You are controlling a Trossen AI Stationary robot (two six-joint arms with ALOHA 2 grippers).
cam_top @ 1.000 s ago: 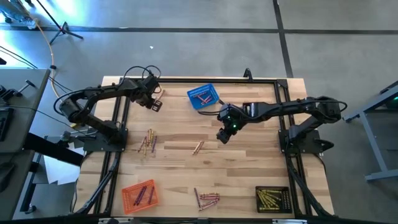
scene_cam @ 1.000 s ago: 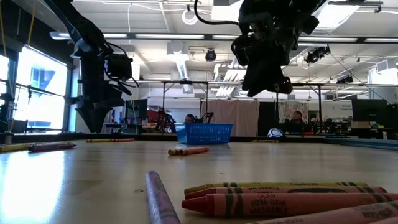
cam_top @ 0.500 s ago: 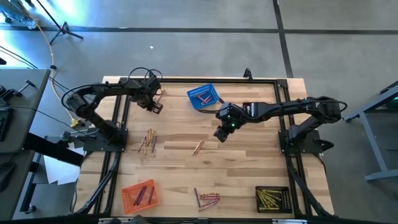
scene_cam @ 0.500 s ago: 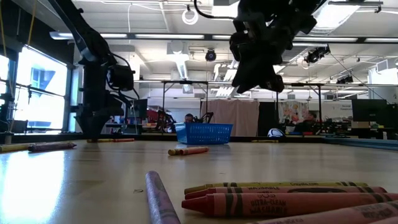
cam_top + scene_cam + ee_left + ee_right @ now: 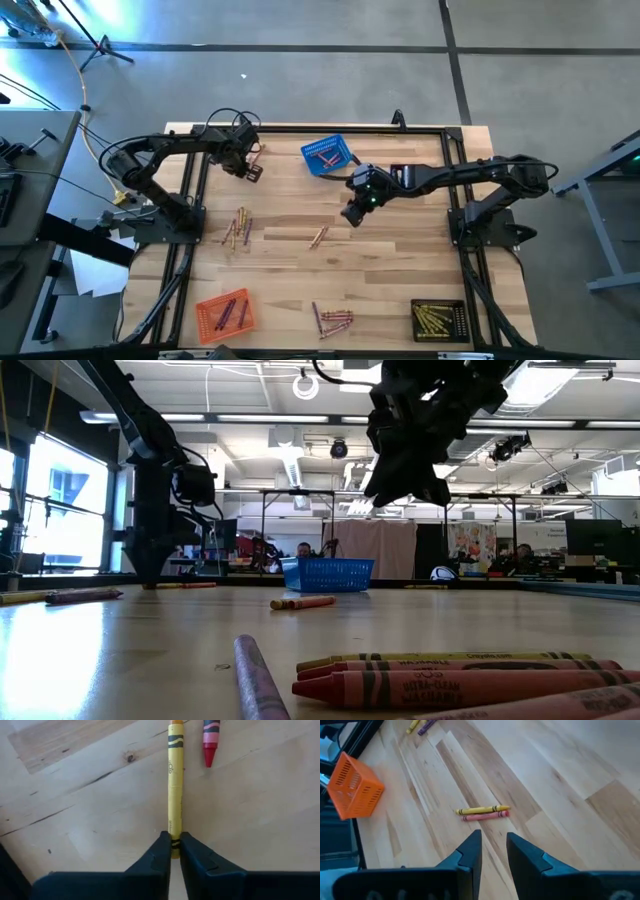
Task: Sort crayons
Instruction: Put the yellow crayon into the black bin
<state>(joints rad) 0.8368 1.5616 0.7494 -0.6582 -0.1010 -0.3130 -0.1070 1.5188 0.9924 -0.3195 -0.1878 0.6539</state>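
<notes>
Both arms are black, built of thick jointed segments. Loose black cables loop above the left arm (image 5: 170, 150). The right arm (image 5: 470, 175) has a small green light near its wrist. The fingers (image 5: 161, 855) are flat, dark wedges.

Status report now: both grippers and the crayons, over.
Left gripper down at the table's far left, jaws closing on a thin yellow crayon. Right gripper empty, above a yellow and red crayon pair mid-table. Nothing in the way.
</notes>
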